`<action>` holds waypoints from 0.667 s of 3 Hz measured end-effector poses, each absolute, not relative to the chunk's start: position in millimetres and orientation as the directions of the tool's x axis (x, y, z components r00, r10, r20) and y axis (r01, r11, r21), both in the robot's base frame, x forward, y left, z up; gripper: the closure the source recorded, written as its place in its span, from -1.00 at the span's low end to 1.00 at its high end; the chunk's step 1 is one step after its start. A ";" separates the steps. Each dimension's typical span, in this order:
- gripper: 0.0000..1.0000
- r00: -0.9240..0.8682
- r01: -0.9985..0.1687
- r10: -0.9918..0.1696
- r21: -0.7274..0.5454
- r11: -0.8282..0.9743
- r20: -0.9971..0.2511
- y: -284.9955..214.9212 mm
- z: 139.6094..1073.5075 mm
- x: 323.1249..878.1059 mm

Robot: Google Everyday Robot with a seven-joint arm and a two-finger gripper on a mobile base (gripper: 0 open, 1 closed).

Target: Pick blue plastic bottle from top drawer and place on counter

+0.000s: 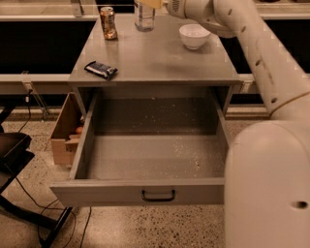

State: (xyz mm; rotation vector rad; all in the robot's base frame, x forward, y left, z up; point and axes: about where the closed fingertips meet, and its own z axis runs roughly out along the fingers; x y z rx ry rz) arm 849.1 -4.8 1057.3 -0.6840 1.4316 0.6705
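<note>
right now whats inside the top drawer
Inside the top drawer only pale specks show on the floor. Its front panel hides the nearest strip, and the robot's body covers the right front corner. The blue plastic bottle stands on the counter, the gripper at its top.

Single camera view, set high in front of the open top drawer, facing down and forward over it to the bench behind. The drawer fills mid-frame at close range. The robot's arm enters large beside the drawer's right front corner. The claw lies beyond the drawer, over the bench's far side, cut off by the upper frame edge
</note>
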 end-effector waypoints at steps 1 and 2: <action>1.00 0.074 -0.735 0.001 -0.053 0.676 -0.997 0.3 1043.5 890.6; 1.00 0.070 -0.734 -0.061 -0.093 0.673 -0.996 9.4 1003.3 913.4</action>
